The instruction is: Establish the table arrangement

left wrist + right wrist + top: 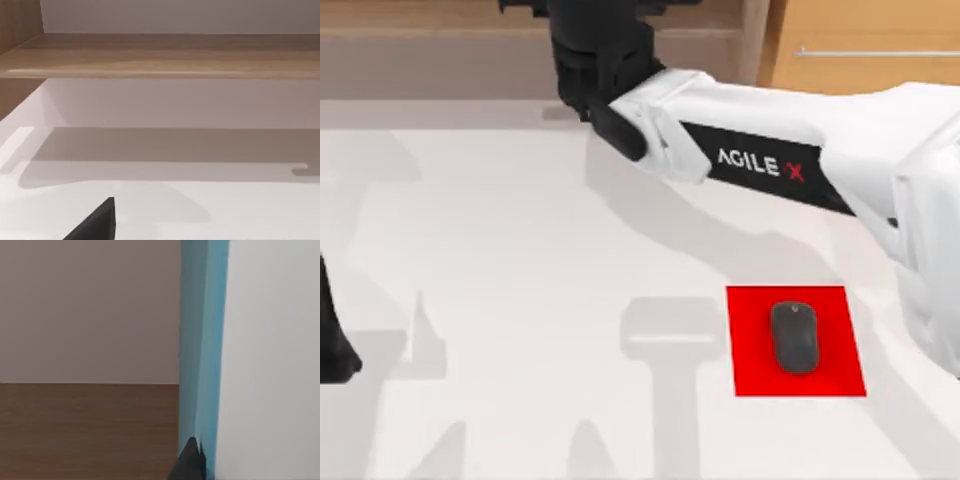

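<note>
- The table (520, 300) spreads white across the room, with a wooden shelf unit (440, 40) standing along its far edge.
- A red mat (795, 340) lies toward the near right corner, and a dark mouse (794, 338) sits on it, long axis running from near edge to far edge.
- The right arm (790, 165) stretches diagonally from the right side up to the far edge, its gripper (595, 60) pushed in at the shelf unit, well apart from the mat.
- Its wrist view looks along a blue upright slab (202, 350), perhaps a book's edge, with a dark fingertip (190, 462) against it; I cannot tell whether the fingers are spread or clamped.
- The left arm (335, 340) waits at the left edge; its wrist view looks across bare tabletop to the shelf (160, 62), one dark fingertip (97, 222) low in view. Whether its fingers stand apart or together I cannot tell.
- Judging by the layout, the coming move hinges on the far edge: whatever the right gripper handles there lies directly ahead of it, and the right arm is much the nearer.
</note>
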You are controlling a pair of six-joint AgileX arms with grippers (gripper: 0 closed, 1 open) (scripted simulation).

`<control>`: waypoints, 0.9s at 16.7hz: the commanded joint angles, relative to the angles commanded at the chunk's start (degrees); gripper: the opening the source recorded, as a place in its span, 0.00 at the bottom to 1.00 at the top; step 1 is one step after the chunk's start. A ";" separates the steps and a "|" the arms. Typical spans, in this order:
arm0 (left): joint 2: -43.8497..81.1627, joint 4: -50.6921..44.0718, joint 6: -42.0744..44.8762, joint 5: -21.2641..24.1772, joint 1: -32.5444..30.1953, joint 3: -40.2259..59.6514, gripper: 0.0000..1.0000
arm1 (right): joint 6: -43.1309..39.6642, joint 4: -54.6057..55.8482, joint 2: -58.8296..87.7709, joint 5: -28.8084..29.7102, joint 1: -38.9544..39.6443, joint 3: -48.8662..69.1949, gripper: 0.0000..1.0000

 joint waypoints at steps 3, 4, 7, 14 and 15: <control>0.00 0.00 0.00 0.00 0.00 0.00 1.00 | 0.01 0.95 -2.99 0.97 1.11 -4.90 0.00; 0.00 0.00 0.00 0.00 0.00 0.00 1.00 | 0.02 1.30 -3.98 1.35 1.50 -6.50 0.00; 0.00 0.00 0.00 0.00 0.00 0.00 1.00 | 0.10 2.23 -6.29 2.32 2.47 -9.12 0.00; 0.00 0.00 0.00 0.00 0.00 0.00 1.00 | 1.00 2.60 -8.05 0.43 1.59 -11.48 0.00; 0.00 0.00 0.00 0.00 0.00 0.00 1.00 | 1.57 3.02 -9.60 -0.90 1.27 -13.44 0.00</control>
